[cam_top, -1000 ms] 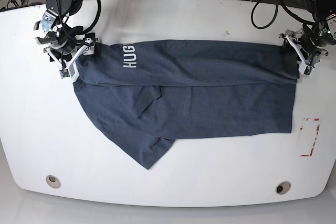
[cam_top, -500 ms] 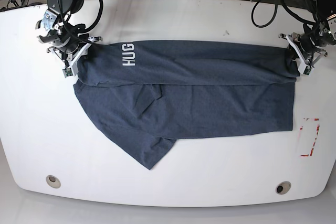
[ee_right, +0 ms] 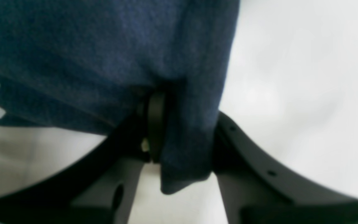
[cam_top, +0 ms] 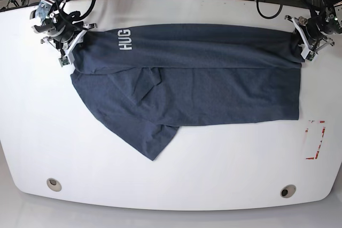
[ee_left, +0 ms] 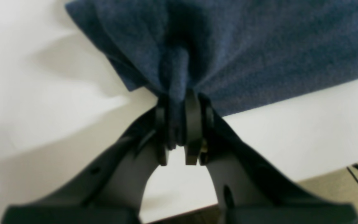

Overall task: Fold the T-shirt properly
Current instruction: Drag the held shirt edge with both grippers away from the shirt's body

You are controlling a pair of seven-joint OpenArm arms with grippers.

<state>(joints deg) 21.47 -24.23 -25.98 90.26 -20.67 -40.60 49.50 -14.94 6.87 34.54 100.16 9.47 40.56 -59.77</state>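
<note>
**First lengthwise fold in hand, most of the folding still ahead**

The T-shirt (cam_top: 187, 86) lies stretched across the white bench (cam_top: 171, 180), running side to side near the far edge. Its far long edge is already doubled over toward the middle, forming a band with the white "HUG" lettering (cam_top: 124, 39) on top. The rest is not tidy: one sleeve (cam_top: 152, 142) juts out toward the near edge, and creases show near the chest.

The right claw (ee_right: 182, 130) is closed on a bunch of cloth at the lettering end. The left claw (ee_left: 179, 124) is pinched shut on a gathered fold at the opposite end.

By the look of it, one fold is made or under way. The near side, the stray sleeve and the crosswise folds remain.
</note>
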